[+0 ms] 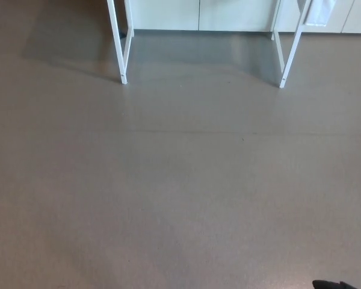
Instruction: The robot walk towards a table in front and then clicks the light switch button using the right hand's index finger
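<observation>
No readable writing, brand or label anywhere in the head view. Mostly bare grey-brown floor (180, 192), smooth and faintly glossy, crossed by a thin dark seam running left to right a little above the middle, with a tiny dark speck just below that seam toward the right. At the top, only the white legs of the bench (123, 48) in sight: a pair of slanted legs at upper left ending in a small foot on the floor, and a matching pair at upper right (287, 54), also down on the floor; bench top cut off by the upper edge, so nothing on it visible. Light switch button not visible here, its place not possible to tell. Hanging beside the upper-right legs, a pale white flat piece (320, 12), cut off at the top, kind unclear. Behind the legs, a row of pale cabinet fronts (198, 13) along the far wall, split by thin vertical joints, with a soft grey shadow spread across the floor between and beneath the legs. Open floor between the camera and the bench legs. At the bottom right edge, a small black sliver (334, 284), too little showing to identify. Neither hand in view, so finger spread impossible to tell.
</observation>
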{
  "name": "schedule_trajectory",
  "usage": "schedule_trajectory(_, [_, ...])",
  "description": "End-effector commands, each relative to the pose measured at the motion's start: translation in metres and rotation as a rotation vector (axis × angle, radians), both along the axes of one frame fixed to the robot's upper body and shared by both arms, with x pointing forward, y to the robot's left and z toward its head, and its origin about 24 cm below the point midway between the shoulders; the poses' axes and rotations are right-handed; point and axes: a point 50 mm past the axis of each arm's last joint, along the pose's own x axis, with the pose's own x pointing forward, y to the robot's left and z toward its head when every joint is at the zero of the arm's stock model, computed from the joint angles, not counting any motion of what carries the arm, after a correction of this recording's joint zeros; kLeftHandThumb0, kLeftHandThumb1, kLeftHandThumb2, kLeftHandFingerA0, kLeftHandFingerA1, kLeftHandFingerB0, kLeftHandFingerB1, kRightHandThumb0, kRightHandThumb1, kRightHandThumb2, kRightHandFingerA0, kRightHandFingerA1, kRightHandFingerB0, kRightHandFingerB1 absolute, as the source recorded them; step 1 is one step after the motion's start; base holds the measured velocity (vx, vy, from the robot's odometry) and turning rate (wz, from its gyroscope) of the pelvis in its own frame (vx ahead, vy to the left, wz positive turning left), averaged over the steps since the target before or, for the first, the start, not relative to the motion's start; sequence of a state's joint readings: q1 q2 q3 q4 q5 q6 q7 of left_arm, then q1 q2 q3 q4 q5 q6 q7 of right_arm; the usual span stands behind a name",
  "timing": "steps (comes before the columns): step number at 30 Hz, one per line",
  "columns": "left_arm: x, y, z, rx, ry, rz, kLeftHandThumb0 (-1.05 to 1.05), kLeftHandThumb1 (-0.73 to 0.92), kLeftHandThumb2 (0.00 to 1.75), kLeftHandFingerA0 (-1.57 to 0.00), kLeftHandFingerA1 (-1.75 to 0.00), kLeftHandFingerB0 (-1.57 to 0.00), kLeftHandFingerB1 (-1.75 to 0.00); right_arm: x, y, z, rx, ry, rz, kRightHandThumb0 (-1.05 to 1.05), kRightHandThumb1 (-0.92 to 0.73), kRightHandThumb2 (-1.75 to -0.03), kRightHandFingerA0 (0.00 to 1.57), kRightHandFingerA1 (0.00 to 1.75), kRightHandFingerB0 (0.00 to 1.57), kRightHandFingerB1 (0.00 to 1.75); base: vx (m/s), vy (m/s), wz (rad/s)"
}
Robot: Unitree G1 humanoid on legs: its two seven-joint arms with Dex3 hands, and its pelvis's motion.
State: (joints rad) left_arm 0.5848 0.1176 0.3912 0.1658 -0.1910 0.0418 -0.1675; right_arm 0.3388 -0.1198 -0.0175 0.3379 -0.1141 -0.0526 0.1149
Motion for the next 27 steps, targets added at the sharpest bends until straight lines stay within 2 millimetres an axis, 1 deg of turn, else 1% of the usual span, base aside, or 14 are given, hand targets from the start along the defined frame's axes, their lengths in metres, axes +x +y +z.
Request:
schedule_trajectory(1, [-0.011, 0.0, 0.016, -0.143, -0.09, 0.065, -0.05, 0.66, 0.59, -0.37, -0.39, -0.24, -0.33, -0.009, -0.006, 0.013, 0.123, -0.065, -0.053, -0.16, -0.51, -0.55, 0.48, 0.49, 0.39, 0.39, 0.0, 0.0, 0.0])
schedule_trajectory(3, [-0.008, -0.001, 0.018, -0.134, -0.093, 0.045, -0.06, 0.66, 0.59, -0.35, -0.39, -0.24, -0.33, -0.006, -0.007, 0.014, 0.113, -0.069, -0.043, -0.17, -0.51, -0.55, 0.48, 0.49, 0.39, 0.39, 0.0, 0.0, 0.0])
schedule_trajectory(5, [-0.008, 0.001, 0.016, -0.097, -0.07, 0.022, -0.11, 0.64, 0.59, -0.42, -0.38, -0.28, -0.34, -0.007, -0.006, 0.014, 0.106, -0.064, -0.045, -0.25, -0.45, -0.61, 0.45, 0.51, 0.35, 0.43, 0.0, 0.0, 0.0])
schedule_trajectory(8, [-0.008, -0.002, 0.016, -0.099, -0.067, -0.004, -0.08, 0.66, 0.59, -0.38, -0.38, -0.25, -0.33, -0.008, -0.006, 0.014, 0.104, -0.057, -0.053, -0.24, -0.45, -0.6, 0.45, 0.5, 0.36, 0.42, 0.0, 0.0, 0.0])
schedule_trajectory(9, [-0.011, -0.002, 0.016, -0.101, -0.061, -0.011, -0.08, 0.66, 0.59, -0.37, -0.38, -0.25, -0.33, -0.01, -0.006, 0.013, 0.106, -0.051, -0.055, -0.17, -0.52, -0.55, 0.48, 0.48, 0.38, 0.38, 0.0, 0.0, 0.0])
schedule_trajectory(11, [-0.015, -0.003, 0.016, -0.103, -0.048, -0.008, -0.08, 0.65, 0.59, -0.39, -0.38, -0.26, -0.33, -0.014, -0.006, 0.013, 0.113, -0.047, -0.049, -0.23, -0.46, -0.6, 0.46, 0.51, 0.37, 0.43, 0.0, 0.0, 0.0])
schedule_trajectory(15, [-0.018, -0.002, 0.016, -0.086, -0.032, -0.017, -0.1, 0.64, 0.59, -0.4, -0.38, -0.28, -0.34, -0.016, -0.005, 0.011, 0.107, -0.038, -0.036, -0.24, -0.46, -0.61, 0.46, 0.51, 0.36, 0.43, 0.0, 0.0, 0.0])
schedule_trajectory(16, [-0.018, -0.002, 0.017, -0.086, -0.031, -0.022, -0.11, 0.64, 0.59, -0.4, -0.38, -0.27, -0.34, -0.017, -0.005, 0.011, 0.104, -0.036, -0.034, -0.19, -0.52, -0.55, 0.48, 0.47, 0.38, 0.38, 0.11, 0.06, -0.26])
schedule_trajectory(18, [-0.016, -0.003, 0.016, -0.09, -0.032, -0.027, -0.1, 0.64, 0.59, -0.41, -0.38, -0.28, -0.34, -0.016, -0.006, 0.011, 0.099, -0.035, -0.038, -0.18, -0.52, -0.55, 0.48, 0.47, 0.38, 0.38, 0.01, 0.017, -0.06])
schedule_trajectory(22, [-0.023, -0.004, 0.013, -0.081, 0.007, -0.032, -0.1, 0.64, 0.59, -0.42, -0.39, -0.29, -0.34, -0.029, -0.009, 0.007, 0.106, -0.01, -0.048, -0.17, -0.52, -0.55, 0.48, 0.47, 0.37, 0.38, 0.0, -0.022, 0.04])
schedule_trajectory(23, [-0.021, -0.004, 0.014, -0.076, 0.007, -0.035, -0.1, 0.64, 0.59, -0.43, -0.38, -0.29, -0.34, -0.028, -0.009, 0.007, 0.11, -0.015, -0.048, -0.24, -0.45, -0.6, 0.45, 0.51, 0.34, 0.43, 0.0, 0.0, 0.0])
schedule_trajectory(25, [-0.017, -0.005, 0.016, -0.069, -0.002, -0.046, -0.09, 0.64, 0.58, -0.42, -0.38, -0.29, -0.34, -0.024, -0.009, 0.007, 0.117, -0.027, -0.049, -0.18, -0.52, -0.55, 0.48, 0.49, 0.37, 0.39, -0.04, 0.078, -0.03])
schedule_trajectory(26, [-0.016, -0.004, 0.015, -0.066, -0.008, -0.061, -0.09, 0.65, 0.58, -0.41, -0.38, -0.29, -0.34, -0.022, -0.008, 0.006, 0.114, -0.029, -0.053, -0.23, -0.45, -0.6, 0.46, 0.53, 0.35, 0.43, 0.03, 0.144, -0.1])
schedule_trajectory(27, [-0.016, -0.005, 0.016, -0.067, -0.006, -0.062, -0.09, 0.64, 0.58, -0.42, -0.38, -0.3, -0.34, -0.023, -0.008, 0.006, 0.114, -0.027, -0.055, -0.24, -0.45, -0.6, 0.46, 0.53, 0.36, 0.43, 0.05, 0.186, -0.1])
